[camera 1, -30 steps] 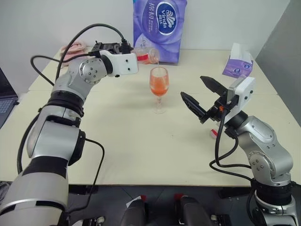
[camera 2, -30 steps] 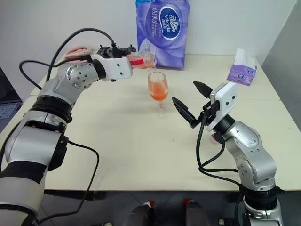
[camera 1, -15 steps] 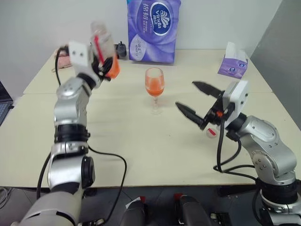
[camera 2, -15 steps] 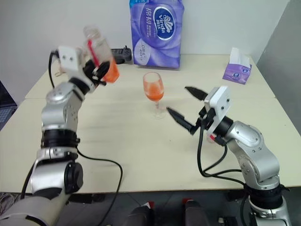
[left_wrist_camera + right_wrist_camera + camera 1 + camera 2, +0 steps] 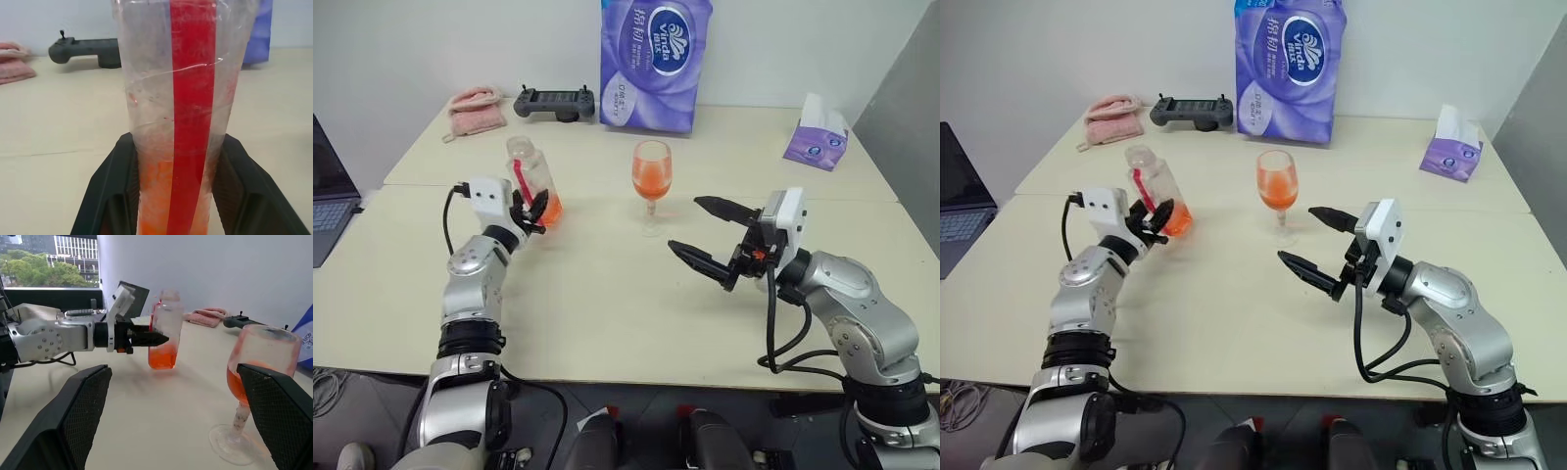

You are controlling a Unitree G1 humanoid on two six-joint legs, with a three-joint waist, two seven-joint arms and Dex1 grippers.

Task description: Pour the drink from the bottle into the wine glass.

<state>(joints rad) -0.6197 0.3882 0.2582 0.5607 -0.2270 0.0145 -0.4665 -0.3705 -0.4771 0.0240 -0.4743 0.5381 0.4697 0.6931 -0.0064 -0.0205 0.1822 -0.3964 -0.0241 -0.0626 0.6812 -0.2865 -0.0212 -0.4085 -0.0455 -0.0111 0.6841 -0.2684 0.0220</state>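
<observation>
Bottle upright, uncapped, pinched in left claw, bit of orange drink left; wine glass approx half full. Right claw spread wide, empty.

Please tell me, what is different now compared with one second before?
The left gripper, shut on the bottle throughout, has swung it away from above the wine glass, turned it from tipped to upright and brought it down toward the table; the stream has stopped, and some drink is left in the bottle. The right gripper stayed open beside the glass; the glass did not move.
</observation>
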